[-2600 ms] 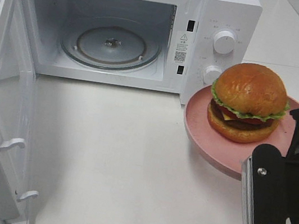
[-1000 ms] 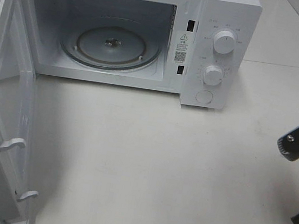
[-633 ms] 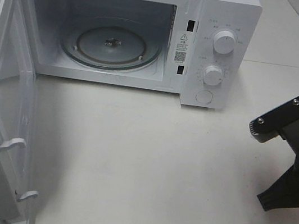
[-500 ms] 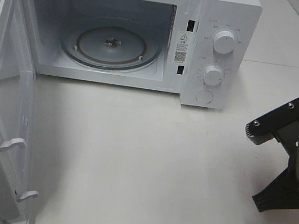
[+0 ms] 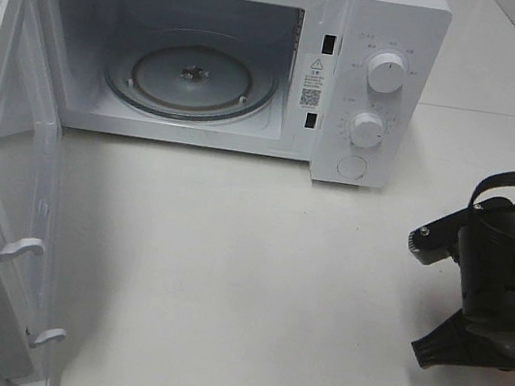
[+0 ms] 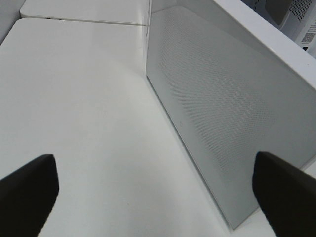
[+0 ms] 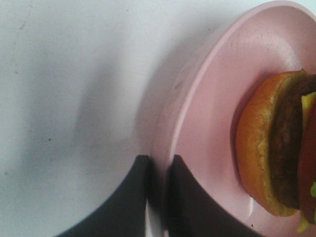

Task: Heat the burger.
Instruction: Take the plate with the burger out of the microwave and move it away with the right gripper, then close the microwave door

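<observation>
White microwave [image 5: 212, 49] door [image 5: 1, 172] open.

White table [image 5: 253, 281]; open microwave [image 5: 221, 50] on it.

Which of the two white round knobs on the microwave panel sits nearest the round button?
The lower white knob, directly above the round button; the upper white knob sits farther up the panel.

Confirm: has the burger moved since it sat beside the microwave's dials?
Yes. It has left the overhead view, away from the microwave; the right wrist view shows the burger on the plate, its rim pinched by the right gripper.
</observation>
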Action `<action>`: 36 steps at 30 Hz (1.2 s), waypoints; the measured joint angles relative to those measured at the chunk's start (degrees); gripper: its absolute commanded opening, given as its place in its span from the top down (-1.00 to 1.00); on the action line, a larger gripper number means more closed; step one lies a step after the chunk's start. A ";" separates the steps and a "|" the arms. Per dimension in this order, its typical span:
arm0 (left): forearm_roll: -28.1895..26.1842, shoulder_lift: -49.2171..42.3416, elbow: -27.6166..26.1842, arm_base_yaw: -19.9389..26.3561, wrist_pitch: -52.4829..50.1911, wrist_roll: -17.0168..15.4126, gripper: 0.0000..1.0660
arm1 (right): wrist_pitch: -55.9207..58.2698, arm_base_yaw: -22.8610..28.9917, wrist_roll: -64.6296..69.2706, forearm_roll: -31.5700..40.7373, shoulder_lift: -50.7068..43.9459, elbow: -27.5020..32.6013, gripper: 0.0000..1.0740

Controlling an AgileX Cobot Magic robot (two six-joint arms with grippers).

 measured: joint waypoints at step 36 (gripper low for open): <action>0.00 0.00 0.00 0.00 0.00 0.00 -0.87 | -0.74 -2.12 -47.38 35.12 -35.58 -0.11 -0.51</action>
